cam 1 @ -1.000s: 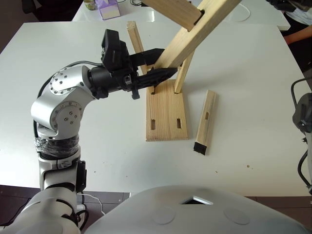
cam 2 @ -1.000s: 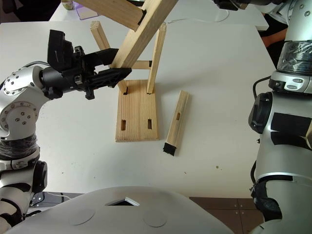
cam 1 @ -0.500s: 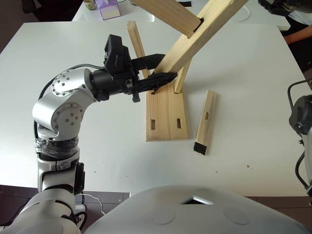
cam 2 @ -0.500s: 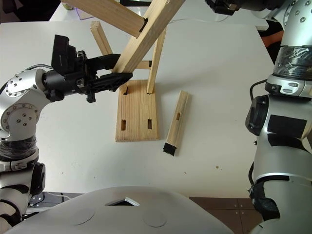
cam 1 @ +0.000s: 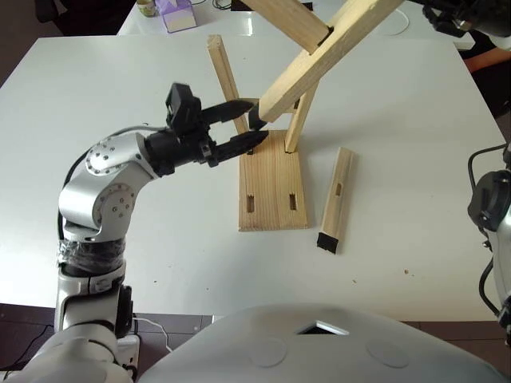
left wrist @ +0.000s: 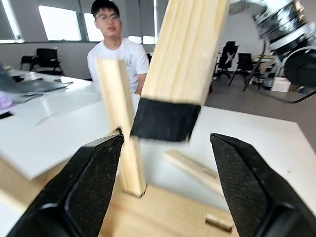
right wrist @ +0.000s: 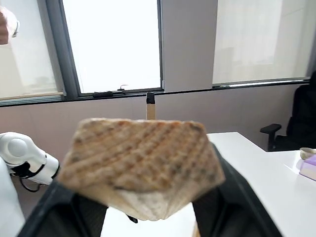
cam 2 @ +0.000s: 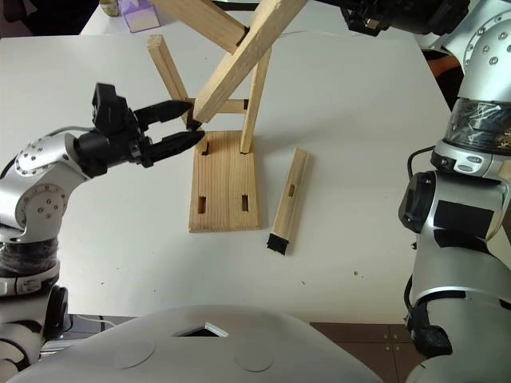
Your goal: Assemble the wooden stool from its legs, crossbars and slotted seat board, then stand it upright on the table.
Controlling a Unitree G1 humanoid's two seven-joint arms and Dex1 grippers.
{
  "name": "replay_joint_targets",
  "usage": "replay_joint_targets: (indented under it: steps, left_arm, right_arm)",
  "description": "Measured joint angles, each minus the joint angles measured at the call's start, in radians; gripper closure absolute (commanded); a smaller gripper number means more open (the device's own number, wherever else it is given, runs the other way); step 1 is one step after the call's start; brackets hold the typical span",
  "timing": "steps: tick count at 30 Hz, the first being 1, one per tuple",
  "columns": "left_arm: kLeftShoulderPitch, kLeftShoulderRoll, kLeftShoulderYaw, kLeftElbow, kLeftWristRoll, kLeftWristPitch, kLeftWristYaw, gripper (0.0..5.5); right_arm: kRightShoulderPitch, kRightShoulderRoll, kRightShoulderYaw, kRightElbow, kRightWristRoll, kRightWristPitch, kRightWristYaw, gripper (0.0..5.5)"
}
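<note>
My left gripper has slid back along the long leg. Its fingers are part open and hold nothing, and only their tips sit on either side of the leg's black end. The right gripper is up high. I think it is clamped on the leg's top end. The black end hangs well above the seat board, not yet in a slot.

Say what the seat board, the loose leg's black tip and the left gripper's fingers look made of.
The seat board: pale bare-looking wood, matte, grain lines and cut slots visible. The black tip on the loose leg: dark matte cap, maybe rubber or felt; unclear. The left gripper fingers: black, matte, grainy surface, likely moulded plastic or rubber.
</note>
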State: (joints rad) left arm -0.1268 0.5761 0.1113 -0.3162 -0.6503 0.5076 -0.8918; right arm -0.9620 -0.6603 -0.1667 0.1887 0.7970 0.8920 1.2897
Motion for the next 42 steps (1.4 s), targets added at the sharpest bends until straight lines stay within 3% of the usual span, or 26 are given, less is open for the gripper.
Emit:
replay_joint_targets:
  steps: [2,5,9,12,15,42]
  left_arm:
    - [0.083,-0.018,0.091,0.022,0.013,-0.024,0.075,2.24]
    - [0.138,-0.140,0.288,0.016,-0.070,-0.059,0.285,2.24]
    - [0.141,-0.360,0.378,-0.020,-0.167,-0.097,0.562,2.24]
    - [0.161,-0.485,0.341,-0.046,-0.149,-0.132,0.685,2.24]
    - [0.185,-0.537,0.295,-0.049,-0.091,-0.155,0.744,2.24]
    - [0.257,-0.579,0.213,-0.058,-0.054,-0.217,0.774,2.24]
  right_arm:
    - [0.049,-0.033,0.019,-0.045,-0.033,-0.046,0.035,3.45]
    - [0.174,-0.088,0.067,-0.197,-0.036,-0.071,0.110,3.45]
    - [0.316,-0.099,0.119,-0.336,-0.045,-0.097,0.121,3.46]
    - [0.356,-0.105,0.153,-0.353,-0.076,-0.127,0.126,3.46]
    - [0.356,-0.122,0.173,-0.330,-0.106,-0.159,0.142,3.46]
    - [0.374,-0.092,0.225,-0.287,-0.117,-0.170,0.100,3.46]
